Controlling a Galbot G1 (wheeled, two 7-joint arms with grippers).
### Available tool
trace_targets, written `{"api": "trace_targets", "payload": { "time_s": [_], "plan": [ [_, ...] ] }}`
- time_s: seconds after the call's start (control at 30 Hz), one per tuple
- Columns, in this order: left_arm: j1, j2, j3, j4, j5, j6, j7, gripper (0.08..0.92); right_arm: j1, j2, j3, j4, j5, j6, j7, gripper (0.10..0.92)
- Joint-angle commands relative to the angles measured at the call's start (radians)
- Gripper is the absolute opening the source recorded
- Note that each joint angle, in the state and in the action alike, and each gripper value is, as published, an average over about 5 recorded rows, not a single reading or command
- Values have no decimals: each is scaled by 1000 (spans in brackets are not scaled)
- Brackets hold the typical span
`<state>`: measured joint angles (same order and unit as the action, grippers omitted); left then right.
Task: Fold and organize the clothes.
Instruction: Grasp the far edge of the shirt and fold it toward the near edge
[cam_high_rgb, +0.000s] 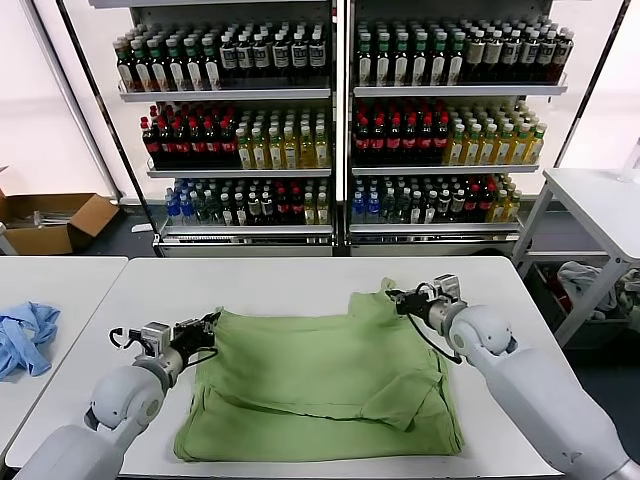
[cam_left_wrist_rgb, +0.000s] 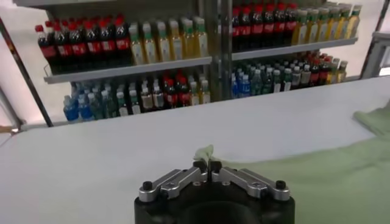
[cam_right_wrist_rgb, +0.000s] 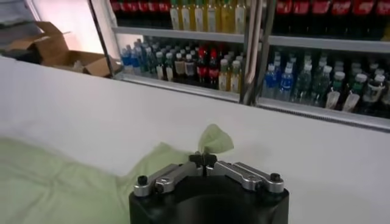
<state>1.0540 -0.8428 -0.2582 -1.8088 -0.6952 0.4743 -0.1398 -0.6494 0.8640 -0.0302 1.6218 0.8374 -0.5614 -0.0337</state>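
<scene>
left gripper (cam_high_rgb: 207, 325) and right gripper (cam_high_rgb: 397, 297) each pinch a far corner of the green polo shirt (cam_high_rgb: 320, 385), spread on the white surface (cam_high_rgb: 280, 285). left wrist view: left gripper (cam_left_wrist_rgb: 207, 164) closed on a fabric tip. right wrist view: right gripper (cam_right_wrist_rgb: 203, 159) closed on another corner.

A white table (cam_high_rgb: 300, 280) fills the lower frame. At far left, a crumpled light blue garment (cam_high_rgb: 25, 338) lies on a second table (cam_high_rgb: 60, 275). Bottle-stocked shelves (cam_high_rgb: 340, 95) span the top; a cardboard box (cam_high_rgb: 50, 222) sits at middle left.
</scene>
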Motion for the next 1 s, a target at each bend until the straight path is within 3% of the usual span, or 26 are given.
{"api": "trace_targets", "payload": {
  "time_s": [0.03, 0.57, 1.0],
  "plan": [
    [167, 30, -62, -192, 58, -27, -79, 85, -186, -126, 150, 255, 30, 10, -2, 106],
    [440, 39, -109, -351, 255, -47, -129, 85, -503, -242, 280, 507, 0, 31, -34, 106],
    [513, 39, -133, -375, 309, -63, -137, 85, -723, -304, 462, 562, -41, 62, -102, 106]
  ]
}}
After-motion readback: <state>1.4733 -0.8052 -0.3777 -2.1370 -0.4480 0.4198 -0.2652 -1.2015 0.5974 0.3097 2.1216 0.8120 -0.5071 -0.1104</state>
